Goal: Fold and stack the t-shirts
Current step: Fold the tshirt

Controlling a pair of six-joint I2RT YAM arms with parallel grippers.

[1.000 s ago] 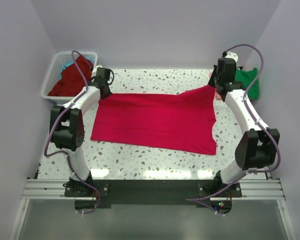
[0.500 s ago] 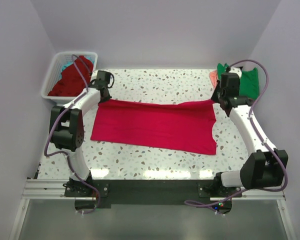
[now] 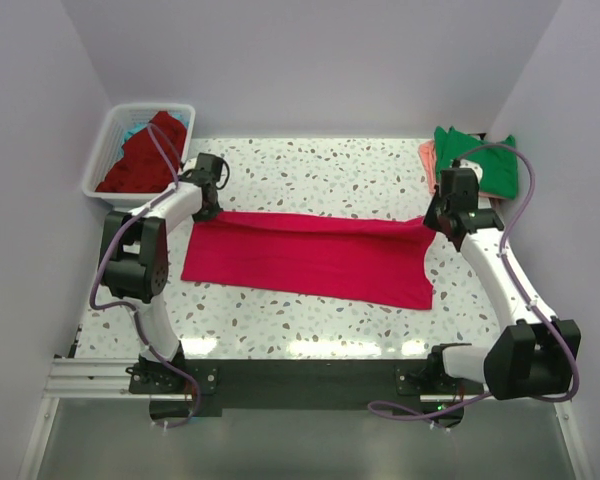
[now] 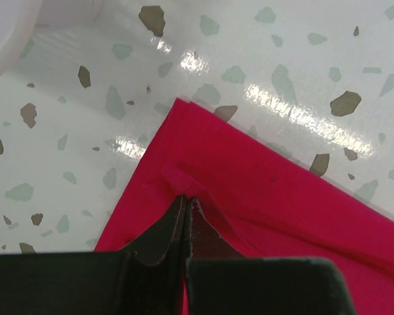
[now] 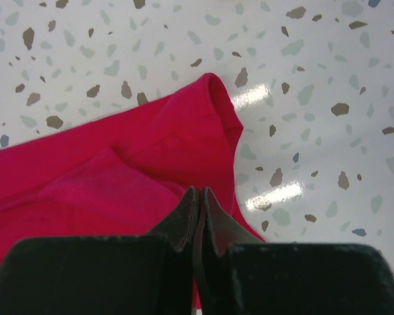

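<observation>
A bright crimson-pink t-shirt (image 3: 310, 258) lies spread across the middle of the speckled table, its far edge lifted and doubled back toward the near side. My left gripper (image 3: 208, 206) is shut on the shirt's far left corner; in the left wrist view its tips (image 4: 186, 199) pinch a small ridge of the cloth (image 4: 269, 197). My right gripper (image 3: 435, 222) is shut on the far right corner, and in the right wrist view its tips (image 5: 198, 191) sit on a raised fold of the cloth (image 5: 151, 164).
A white slatted basket (image 3: 100, 160) at the back left holds a dark red shirt (image 3: 145, 155) and a bit of teal cloth (image 3: 132, 130). A green shirt (image 3: 480, 162) lies on a salmon-pink one (image 3: 426, 154) at the back right. Walls close in both sides.
Both grippers have moved toward the near side, carrying the shirt's far edge with them. The visible cloth is now a narrower band. The right arm has swung outward and lower.
</observation>
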